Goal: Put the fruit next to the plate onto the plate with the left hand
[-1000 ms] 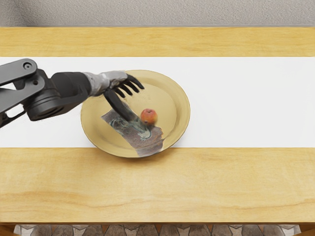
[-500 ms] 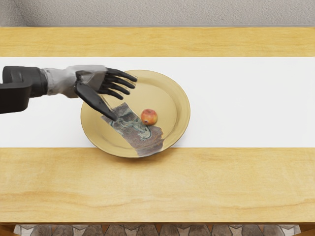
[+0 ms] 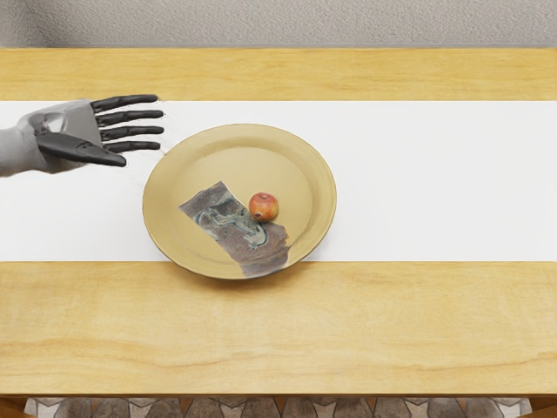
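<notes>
A small red-orange fruit point(image 3: 264, 206) lies on the golden plate point(image 3: 300, 157), a little right of its middle, touching a grey-brown patterned patch point(image 3: 228, 226) on the plate's surface. My left hand point(image 3: 122, 132) hovers over the white runner to the left of the plate, clear of its rim, with the fingers stretched out flat and the thumb below them. It holds nothing. The right arm does not show.
The plate sits on a white runner point(image 3: 435, 174) that crosses a wooden table point(image 3: 278, 331). A grey wall edge runs along the top, and patterned floor shows below the table's front edge.
My left hand has pulled back leftwards, from over the plate's left part to off the plate above the runner. The fruit has stayed where it lay on the plate.
</notes>
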You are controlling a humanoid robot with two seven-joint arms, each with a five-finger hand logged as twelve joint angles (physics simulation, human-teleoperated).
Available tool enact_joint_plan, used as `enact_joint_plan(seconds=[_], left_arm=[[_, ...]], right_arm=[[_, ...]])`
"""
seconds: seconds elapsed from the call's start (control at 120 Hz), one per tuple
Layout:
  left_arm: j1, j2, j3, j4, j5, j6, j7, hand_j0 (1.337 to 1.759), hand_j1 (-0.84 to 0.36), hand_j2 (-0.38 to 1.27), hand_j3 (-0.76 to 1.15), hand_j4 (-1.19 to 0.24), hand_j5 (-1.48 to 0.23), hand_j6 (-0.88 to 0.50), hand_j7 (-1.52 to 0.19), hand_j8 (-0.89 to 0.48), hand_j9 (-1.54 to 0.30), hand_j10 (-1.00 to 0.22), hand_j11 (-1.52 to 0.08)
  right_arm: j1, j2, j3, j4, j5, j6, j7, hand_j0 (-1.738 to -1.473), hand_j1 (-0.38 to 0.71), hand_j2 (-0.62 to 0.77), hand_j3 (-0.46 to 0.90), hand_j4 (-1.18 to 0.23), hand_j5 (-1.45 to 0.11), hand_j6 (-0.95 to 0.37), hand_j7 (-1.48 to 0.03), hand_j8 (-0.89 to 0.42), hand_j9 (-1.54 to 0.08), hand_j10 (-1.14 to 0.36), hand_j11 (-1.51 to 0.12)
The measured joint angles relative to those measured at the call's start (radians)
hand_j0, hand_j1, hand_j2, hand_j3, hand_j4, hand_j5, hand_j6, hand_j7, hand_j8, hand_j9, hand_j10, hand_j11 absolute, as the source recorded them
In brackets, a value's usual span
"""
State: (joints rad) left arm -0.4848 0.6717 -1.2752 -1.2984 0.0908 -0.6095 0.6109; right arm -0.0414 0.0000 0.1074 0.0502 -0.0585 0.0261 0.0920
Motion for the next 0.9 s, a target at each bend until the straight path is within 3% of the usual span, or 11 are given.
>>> enact_joint_plan(seconds=[0.9], left_arm=[[0.002, 0.000, -0.007, 0.031, -0.044, -0.002, 0.000, 1.658, 0.02, 0.05, 0.00, -0.27, -0.35, -0.27, -0.35, -0.27, -0.35, -0.27, -0.35]], right_arm=[[0.000, 0.000, 0.000, 0.000, 0.000, 0.000, 0.000, -1.658, -0.30, -0.01, 0.00, -0.04, -0.05, -0.04, -0.05, -0.04, -0.05, -0.04, -0.05]])
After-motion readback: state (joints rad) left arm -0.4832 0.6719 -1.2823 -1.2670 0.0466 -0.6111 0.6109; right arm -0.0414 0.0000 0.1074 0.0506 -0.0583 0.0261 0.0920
